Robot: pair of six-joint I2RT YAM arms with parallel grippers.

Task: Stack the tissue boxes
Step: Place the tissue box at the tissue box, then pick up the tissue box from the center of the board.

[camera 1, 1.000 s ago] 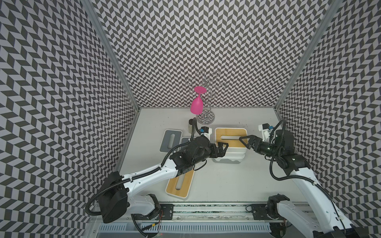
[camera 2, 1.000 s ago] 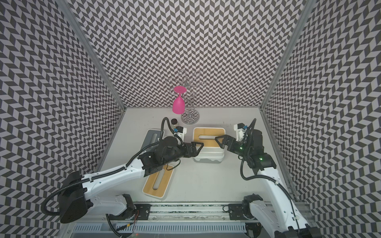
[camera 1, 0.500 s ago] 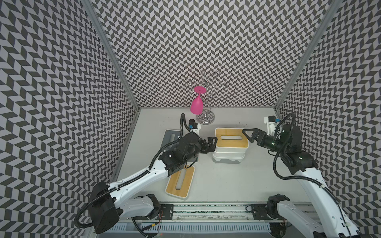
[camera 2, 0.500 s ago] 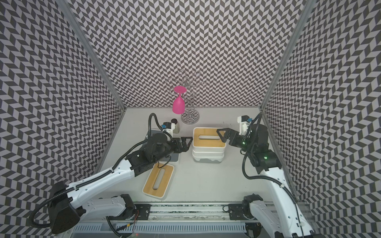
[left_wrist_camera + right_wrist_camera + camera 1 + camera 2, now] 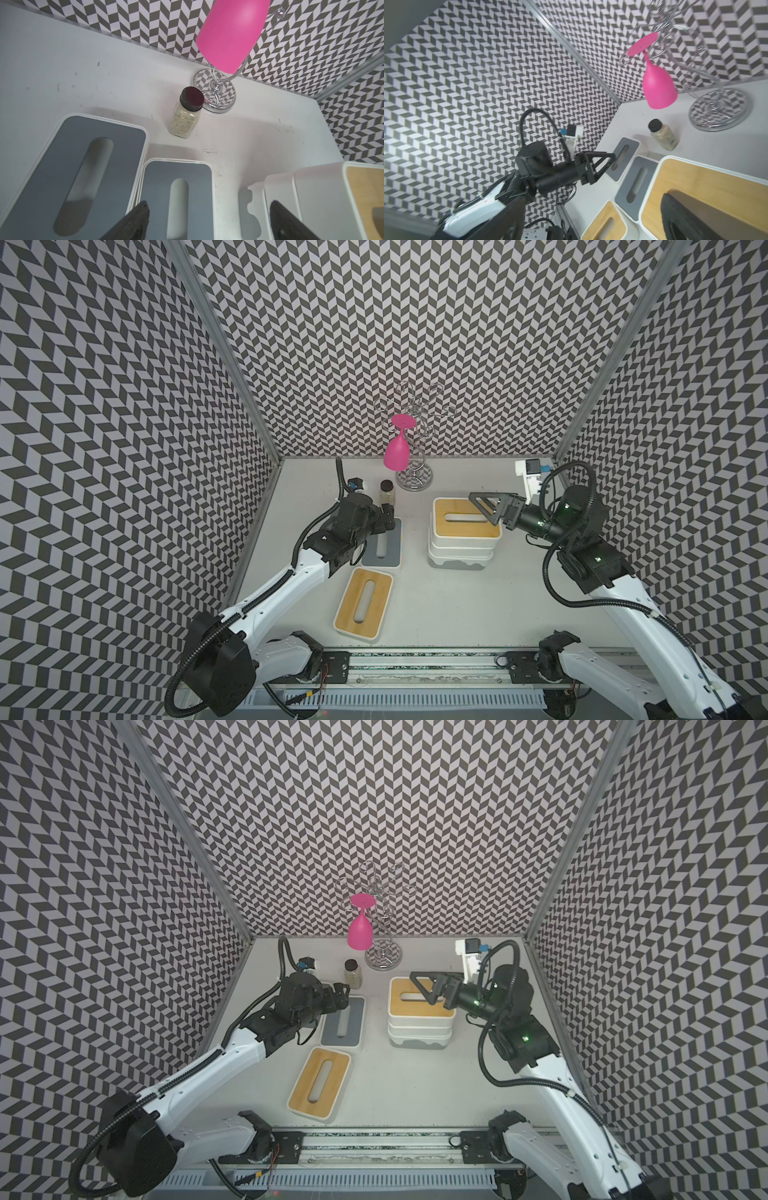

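Walls: chevron-patterned walls (image 5: 374,323) close off 9, 12 and 3 o'clock of a pale table (image 5: 457,614); we take 12 as the back wall.
Stack: the stack (image 5: 461,558) stands just toward 2 o'clock of the table's middle. We count three layers, with a bamboo lid uppermost.
Loose boxes: a grey box (image 5: 384,549) and a second grey box (image 5: 72,149) lie side by side at 10 o'clock, the second largely under the arm in both top views. A bamboo-lidded box (image 5: 347,610) lies flat at 7 o'clock.
Left gripper: the left gripper (image 5: 208,207) is spread over the grey box, one finger above the narrow gap between the two grey boxes and the other on the stack's side. It grips nothing.
Right gripper: the right gripper (image 5: 484,508) hangs spread wide above the stack's 2 o'clock corner, empty.
Risk at the pick: we judge the gap-side finger may snag the second grey box as the jaws close, dragging or tilting both. A skewed grip could let the box swing on the lift.
Risk at the stack: a box carried over would meet the right gripper unless it clears. A nudge could shift the top layer.
Edges: a jar (image 5: 387,491) stands just beyond the grey boxes at 11 o'clock, and a goblet (image 5: 395,454) hangs on a wire stand (image 5: 414,480) at 12. A forward reach could knock either.
Room: we see open table from 4 to 6 o'clock; it is tight toward the 9 o'clock wall.
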